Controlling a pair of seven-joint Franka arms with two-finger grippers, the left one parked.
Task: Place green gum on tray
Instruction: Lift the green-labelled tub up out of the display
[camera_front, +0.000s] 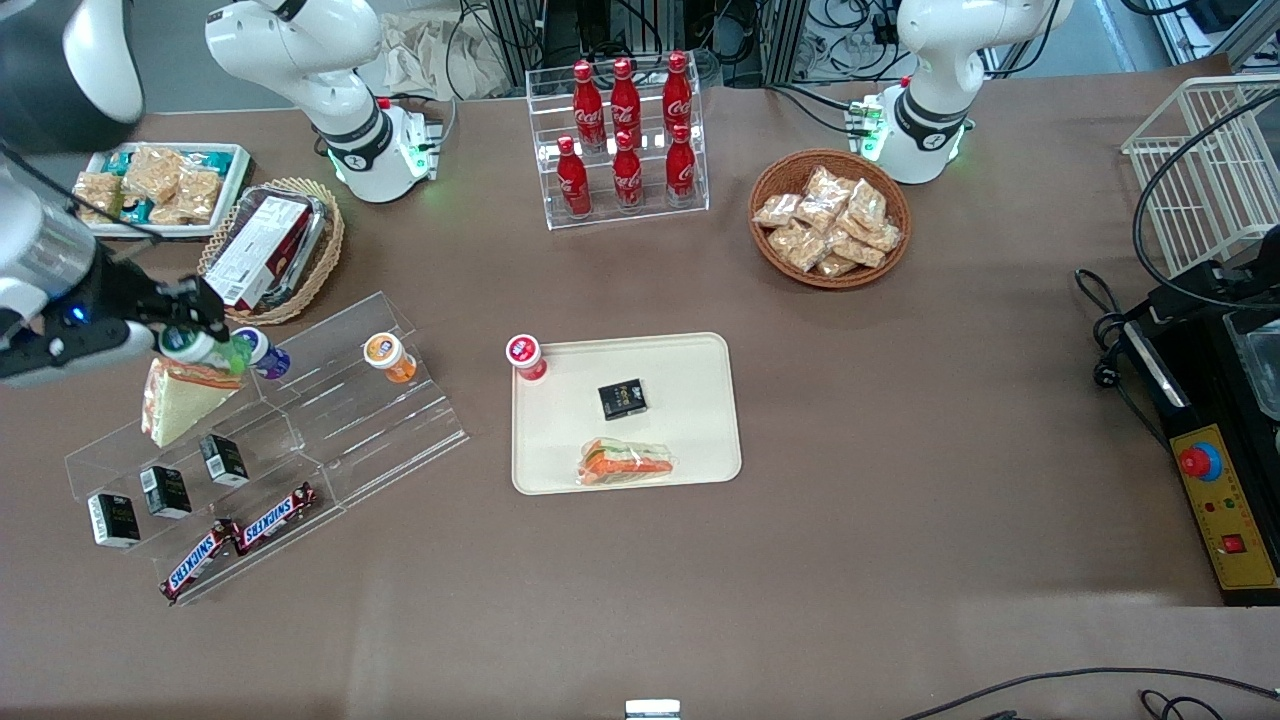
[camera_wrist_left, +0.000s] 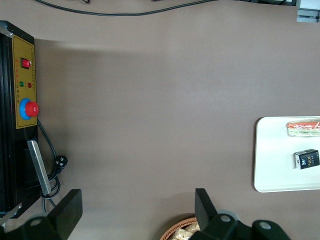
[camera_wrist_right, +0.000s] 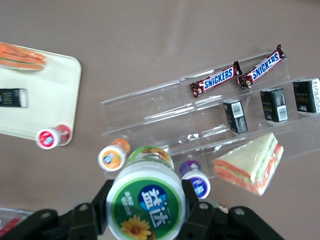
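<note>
The gripper pinches the green gum, its white cap bearing a round green sunflower label

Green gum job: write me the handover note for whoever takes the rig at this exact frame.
Gripper: shut on the green gum, held above the clear stepped display rack at the working arm's end of the table, next to the purple-capped bottle.
Tray: mid-table, holding a small black box and a wrapped sandwich; the red-labelled bottle stands at its corner.
Done: gum grasped and lifted off the rack.
Left: carry it toward the parked arm's end until it is over the tray, lower onto a bare patch, release.
</note>
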